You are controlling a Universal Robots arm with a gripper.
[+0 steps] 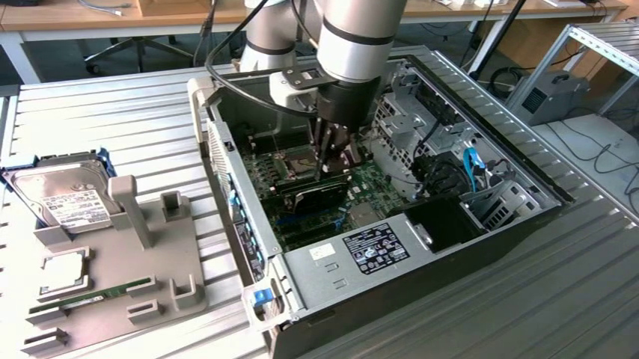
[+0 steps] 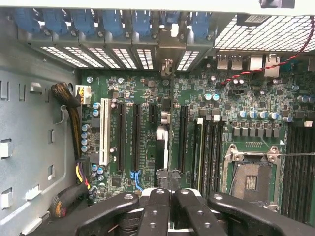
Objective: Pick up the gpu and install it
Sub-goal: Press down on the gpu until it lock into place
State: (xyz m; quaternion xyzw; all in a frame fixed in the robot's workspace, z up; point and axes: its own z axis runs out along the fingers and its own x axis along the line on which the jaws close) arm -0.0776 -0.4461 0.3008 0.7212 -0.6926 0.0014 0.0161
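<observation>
gpu [image 1: 311,196] | clamped by end effector [image 1: 334,168] | inside case [image 1: 519,224] over motherboard [image 2: 197,123] slots

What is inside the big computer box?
Inside the computer case lies a green motherboard. The pincer holds the gpu edge-on over it. The board beneath the gpu is hidden.

The thin black gpu card [image 1: 317,196] stands edge-on inside the open grey metal computer case [image 1: 330,269], its upper part in view below the dark gripper [image 1: 334,168]. Whether the card's lower edge sits in a slot of the green motherboard [image 2: 197,123] cannot be told.
</observation>
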